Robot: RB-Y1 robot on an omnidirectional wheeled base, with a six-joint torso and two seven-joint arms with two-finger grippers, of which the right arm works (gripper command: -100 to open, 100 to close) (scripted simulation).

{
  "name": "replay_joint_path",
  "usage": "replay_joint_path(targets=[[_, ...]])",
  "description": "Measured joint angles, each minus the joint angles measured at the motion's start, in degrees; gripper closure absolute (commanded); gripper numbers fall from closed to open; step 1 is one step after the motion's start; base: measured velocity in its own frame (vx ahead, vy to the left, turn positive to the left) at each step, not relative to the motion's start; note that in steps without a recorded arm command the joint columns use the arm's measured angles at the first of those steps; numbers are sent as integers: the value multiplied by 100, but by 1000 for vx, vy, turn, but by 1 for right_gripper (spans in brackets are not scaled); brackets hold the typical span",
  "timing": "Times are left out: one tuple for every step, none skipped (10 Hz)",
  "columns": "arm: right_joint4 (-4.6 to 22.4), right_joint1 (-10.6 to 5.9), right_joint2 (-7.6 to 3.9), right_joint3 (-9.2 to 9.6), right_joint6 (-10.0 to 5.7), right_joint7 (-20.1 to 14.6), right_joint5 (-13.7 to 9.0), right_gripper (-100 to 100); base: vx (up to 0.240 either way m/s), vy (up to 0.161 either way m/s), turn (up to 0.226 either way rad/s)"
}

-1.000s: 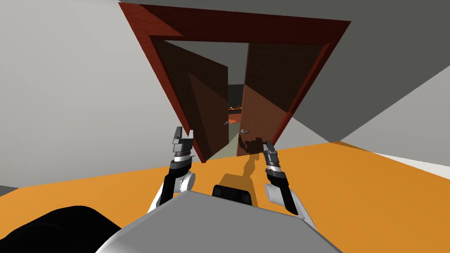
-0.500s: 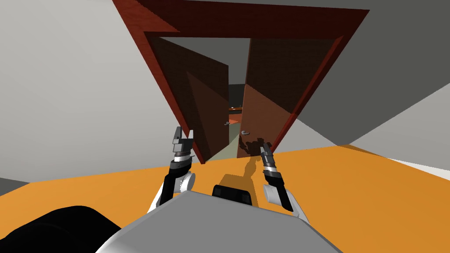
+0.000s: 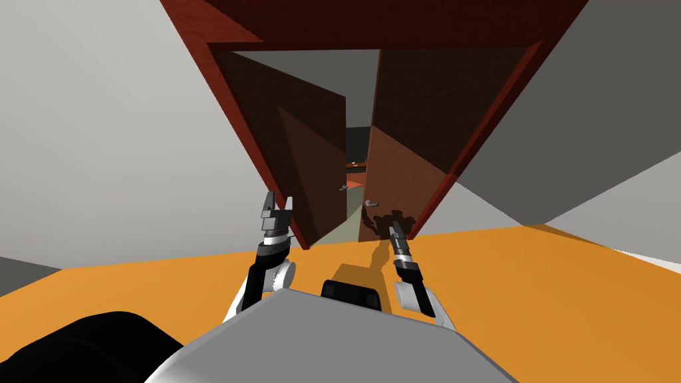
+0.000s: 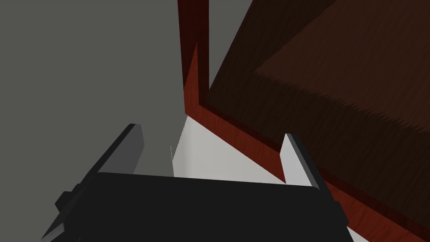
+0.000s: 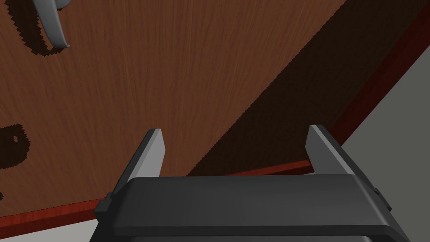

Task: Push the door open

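Still short of the door [image 5: 168,63], the right gripper [image 5: 235,131] points forward, fingers [image 5: 153,153] apart.

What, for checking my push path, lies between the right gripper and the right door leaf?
Nothing: right wrist view shows the right gripper facing bare door leaf.

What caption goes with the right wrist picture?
Open right gripper faces the brown wooden door, the door's grey handle nearby.

Perhaps a home: wooden doors [image 3: 399,173]
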Motion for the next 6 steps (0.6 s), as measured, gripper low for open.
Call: replay_joint_path(targets=[[147,-32,-10,19,-24,-19,-10,-100,85,-73,52],[282,-53,-21,40,-44,-43,-20,-100,101,-54,56],[471,-125,-37,46,-74,-70,-36,-100,105,-45,50],[608,-163,-25,70,-83,-82,-39,-100,79,-61,55],[789,-219,-13,90,-110,-88,-45,-100,90,-63,54],[984,-287,-30,95,-148,-113,-61,-100,96,-52,48]])
